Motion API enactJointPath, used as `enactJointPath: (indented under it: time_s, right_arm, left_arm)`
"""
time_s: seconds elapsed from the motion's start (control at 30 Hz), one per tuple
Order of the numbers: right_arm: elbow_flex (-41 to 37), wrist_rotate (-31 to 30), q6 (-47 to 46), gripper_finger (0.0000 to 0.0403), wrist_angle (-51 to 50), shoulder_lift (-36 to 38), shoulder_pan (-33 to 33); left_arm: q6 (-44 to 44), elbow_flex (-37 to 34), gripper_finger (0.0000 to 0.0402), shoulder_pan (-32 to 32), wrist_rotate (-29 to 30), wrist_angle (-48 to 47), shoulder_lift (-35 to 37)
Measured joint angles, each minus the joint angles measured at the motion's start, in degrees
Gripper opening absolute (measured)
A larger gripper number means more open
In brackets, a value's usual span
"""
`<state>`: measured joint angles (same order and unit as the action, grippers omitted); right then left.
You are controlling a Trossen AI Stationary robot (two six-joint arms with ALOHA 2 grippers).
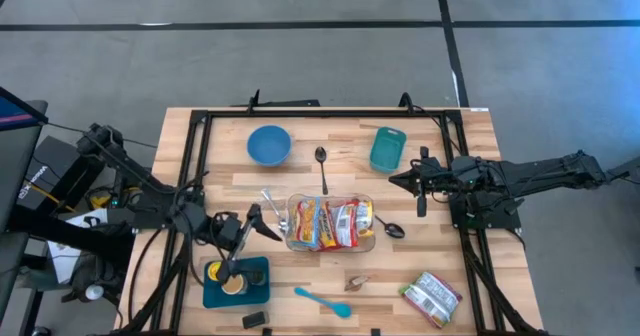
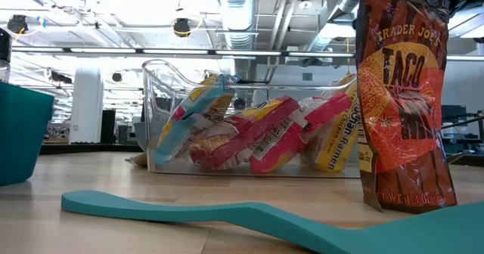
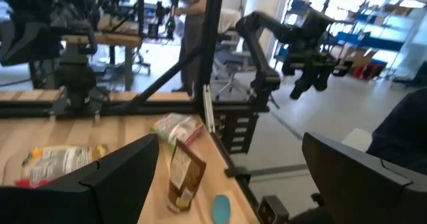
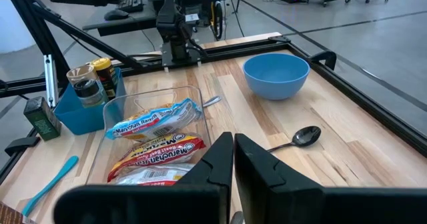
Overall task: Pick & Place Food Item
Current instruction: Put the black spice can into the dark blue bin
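Food item: I take the taco seasoning packet (image 1: 432, 298) as the next thing to move. It stands upright on the near side of the bin, well apart from both arms.
Clear bin: the bin (image 1: 331, 223) sits mid-table, already filled with ramen packs (image 4: 155, 124) laid side by side. I judge it to be the drop spot, which is why it stands between the arms.
Small packet: the brown taco pouch (image 1: 356, 282) stands near the bin's near side, beside a teal spatula (image 1: 323, 301).
Other things: a blue bowl (image 1: 269, 144), a teal container (image 1: 388, 149) and a spoon (image 1: 321, 166) sit at the far side. A second spoon (image 1: 389, 227) lies right of the bin; a blue tray (image 1: 236, 283) with jars sits near left.
Left gripper: my left gripper (image 1: 258, 223) hangs just left of the bin, fingers spread wide, holding nothing.
Right gripper: my right gripper (image 1: 408, 181) waits at the right side, pointing toward the bin, fingers pressed together and empty.
Next step: I would reach for the seasoning packet, likely with the right arm.
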<state>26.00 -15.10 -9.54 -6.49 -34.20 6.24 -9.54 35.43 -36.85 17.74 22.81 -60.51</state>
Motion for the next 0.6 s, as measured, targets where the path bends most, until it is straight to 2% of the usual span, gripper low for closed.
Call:
enactJointPath:
  time_s: [0.17,0.37,0.6]
  right_arm:
    - [0.0,0.0,0.0,0.001,0.0,0.0,0.02]
    - [0.0,-0.01,0.0,0.001,0.01,0.0,0.02]
    - [0.0,0.01,0.0,0.001,-0.01,-0.02,0.02]
  left_arm:
    - [-3.84,4.24,0.0364,-4.53,4.88,-8.02,0.0]
    - [-8.17,8.06,0.0364,-8.96,7.91,-14.17,0.0]
    - [-13.53,8.65,0.0364,-11.99,9.79,-15.45,0.0]
